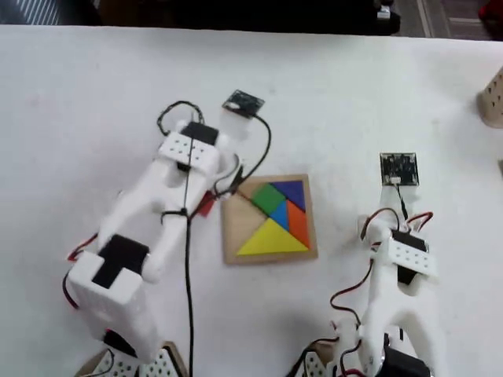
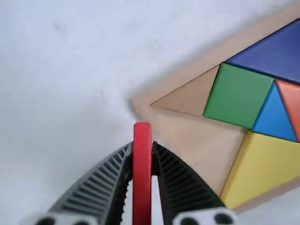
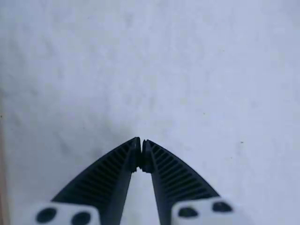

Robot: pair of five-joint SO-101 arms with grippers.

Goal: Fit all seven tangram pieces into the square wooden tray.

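Observation:
The square wooden tray [image 1: 229, 236] lies mid-table with yellow [image 1: 271, 238], green [image 1: 268, 198], blue [image 1: 289, 191] and orange [image 1: 297, 220] pieces in it. Its left part is bare wood [image 2: 197, 140]. My left gripper [image 2: 142, 140] is shut on a red piece [image 2: 142, 173] held on edge, just outside the tray's corner [image 2: 140, 103]. In the high view that red piece [image 1: 206, 204] sits at the tray's left rim under the left arm [image 1: 169, 184]. My right gripper [image 3: 140, 152] is shut with nothing in it, over bare table right of the tray, on the right arm [image 1: 397, 267].
Two small dark circuit boards [image 1: 244, 103] [image 1: 398, 168] sit on the arms above the white table, with cables running to them. A pale perforated object [image 1: 493, 98] stands at the far right edge. Arm bases sit at the front edge.

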